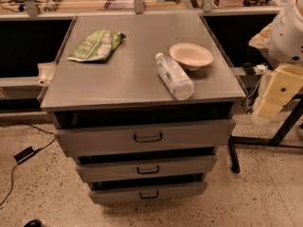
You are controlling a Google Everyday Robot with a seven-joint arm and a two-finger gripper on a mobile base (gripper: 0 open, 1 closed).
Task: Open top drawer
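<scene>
Below the surface (118, 74), near side: top drawer (94, 139), seemingly ajar, loop handle (148, 137) untouched. At right, well apart from it: hand (277, 94), apart or together I could not tell. I judged the approach the current step; next move called for squaring onto that handle.

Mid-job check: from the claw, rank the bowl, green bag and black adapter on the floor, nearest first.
The claw hangs at the far right, off the cabinet top.
1. Bowl: right rear of the cabinet top.
2. Green bag: left rear of the cabinet top.
3. Black adapter: on the floor, far left.
</scene>
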